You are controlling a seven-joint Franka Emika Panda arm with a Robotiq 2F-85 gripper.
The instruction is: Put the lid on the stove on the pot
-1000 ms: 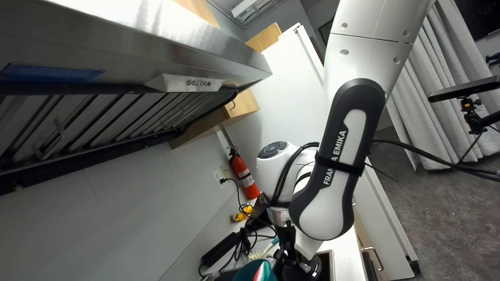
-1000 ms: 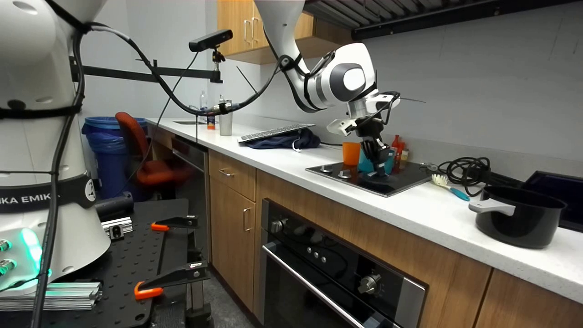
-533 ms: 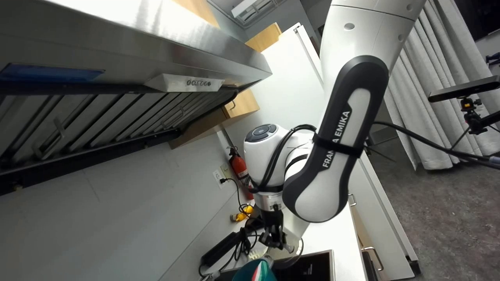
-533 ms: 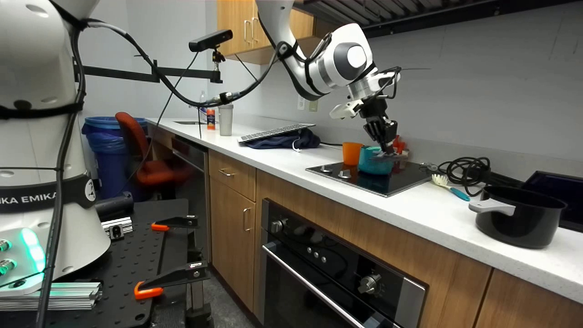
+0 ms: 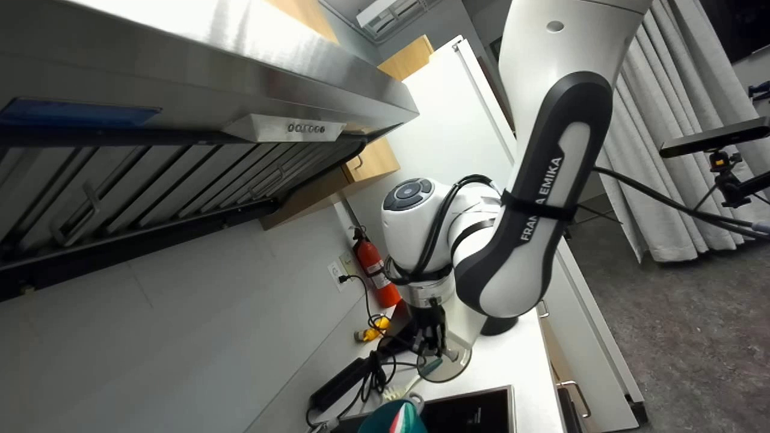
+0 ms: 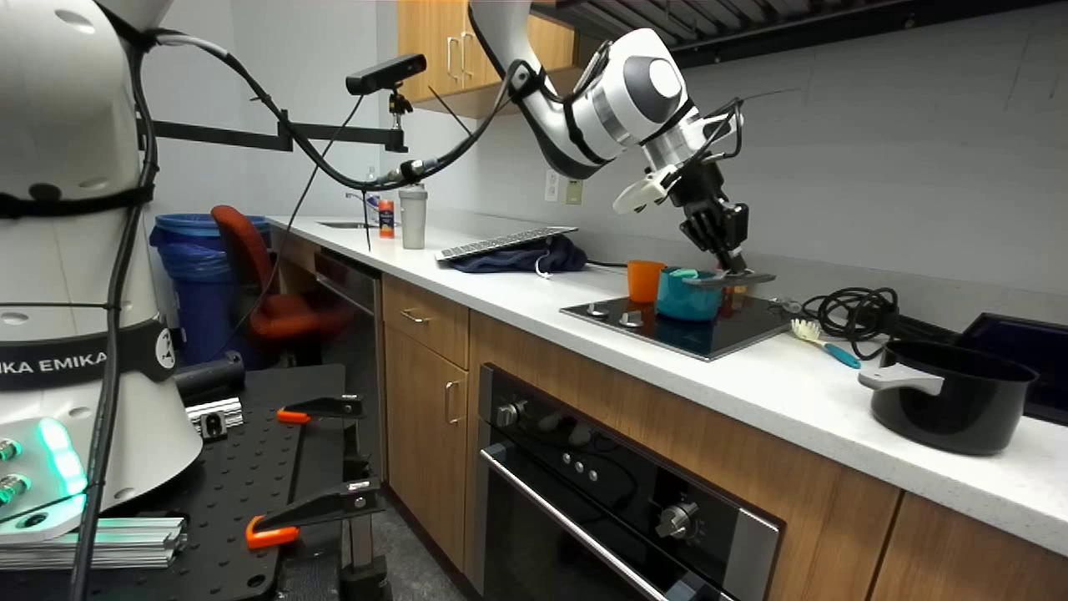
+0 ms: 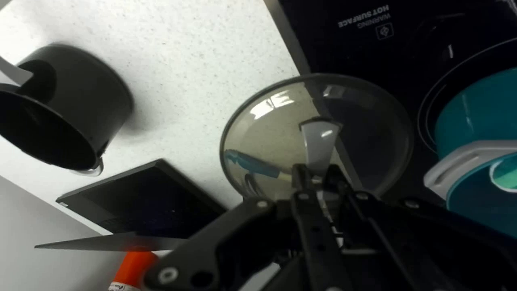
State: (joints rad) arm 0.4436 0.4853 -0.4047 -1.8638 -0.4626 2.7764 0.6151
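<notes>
A round glass lid (image 7: 258, 121) with a grey rim and grey handle hangs in the air; it also shows in both exterior views (image 5: 448, 371) (image 6: 734, 280). My gripper (image 7: 318, 173) is shut on the lid's handle, with a fingertip on each side. The lid is roughly level, above the edge of the black stove (image 6: 747, 330) and the white counter. A black pot (image 6: 951, 409) with a grey handle stands uncovered on the counter, apart from the lid; it is at the left in the wrist view (image 7: 80, 101).
A teal pot (image 6: 686, 300) and an orange cup (image 6: 644, 281) stand on the stove. A teal-handled brush (image 6: 834, 352) and black cables (image 6: 859, 310) lie between stove and black pot. A dark flat box (image 7: 145, 202) is behind that pot, near the wall. Red bottles stand behind the teal pot.
My gripper has lifted the lid up from low over the stove and moved it a little sideways, still beside the teal pot. The pots have not moved.
</notes>
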